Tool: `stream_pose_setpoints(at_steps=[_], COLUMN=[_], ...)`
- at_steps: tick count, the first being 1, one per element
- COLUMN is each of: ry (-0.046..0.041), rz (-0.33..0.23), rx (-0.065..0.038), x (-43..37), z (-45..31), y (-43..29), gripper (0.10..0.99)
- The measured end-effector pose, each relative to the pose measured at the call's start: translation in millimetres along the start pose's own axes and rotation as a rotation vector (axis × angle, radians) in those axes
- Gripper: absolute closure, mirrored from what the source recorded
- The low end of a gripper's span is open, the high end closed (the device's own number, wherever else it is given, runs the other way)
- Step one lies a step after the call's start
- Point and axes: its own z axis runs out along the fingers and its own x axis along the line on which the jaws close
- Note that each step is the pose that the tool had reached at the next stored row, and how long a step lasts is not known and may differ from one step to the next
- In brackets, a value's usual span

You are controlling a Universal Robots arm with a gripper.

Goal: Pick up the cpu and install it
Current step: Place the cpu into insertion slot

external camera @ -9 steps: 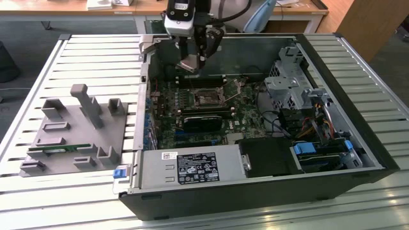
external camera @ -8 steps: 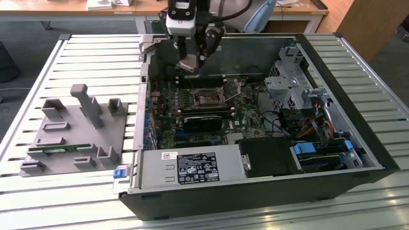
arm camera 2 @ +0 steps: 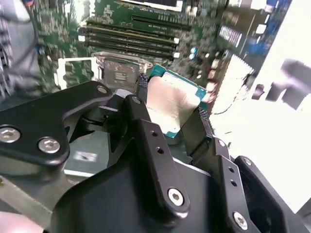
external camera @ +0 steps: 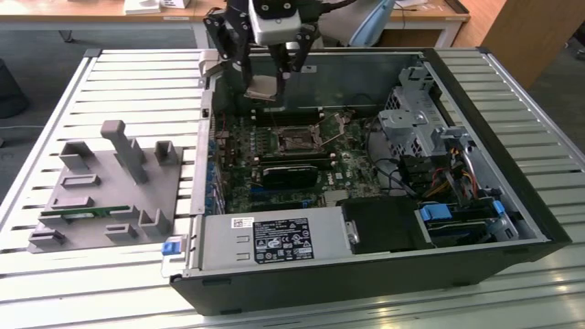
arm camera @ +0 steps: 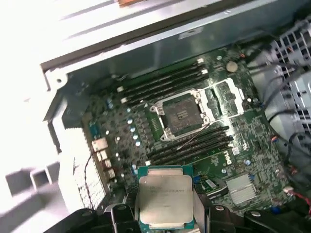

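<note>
My gripper (external camera: 263, 88) hangs over the far side of the open computer case (external camera: 512, 226), toward the exterior view's left, shut on the cpu (external camera: 262, 86). The cpu (arm camera 2: 172, 99) is a flat square chip with a silver top and a green edge, pinched between the two black fingers (arm camera 2: 142, 111) in both wrist views. In the first wrist view the cpu (arm camera: 165, 196) is held well above the motherboard (arm camera: 121, 141), short of the socket. The open socket (arm camera: 183, 114), a square black-and-metal frame, sits mid-board (external camera: 294, 142) with nothing in it.
Memory slots (arm camera: 160, 85) flank the socket. A power supply (external camera: 274, 240) fills the case's near side, with a drive cage (external camera: 412, 123) and cables (external camera: 457, 181) at the exterior view's right. A grey fixture (external camera: 109, 199) holding a green memory stick (external camera: 87, 212) lies outside the case.
</note>
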Motion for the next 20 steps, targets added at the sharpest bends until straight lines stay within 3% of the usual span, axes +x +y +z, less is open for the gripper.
stream_pose_setpoints(at_steps=[4,9,13,20], ry=[0.0031,0.0054,0.0061,0.0062], rz=[-0.120,-0.216,-0.253,-0.257], rx=[-0.003,-0.005,-0.006,-0.006], x=[1.4,2.4,2.8,2.8], z=[-7.7,-13.8,-16.1,-16.3], y=[-9.1,-16.4,-19.2,-19.5], gripper=[0.553,0.553,0.553,0.553])
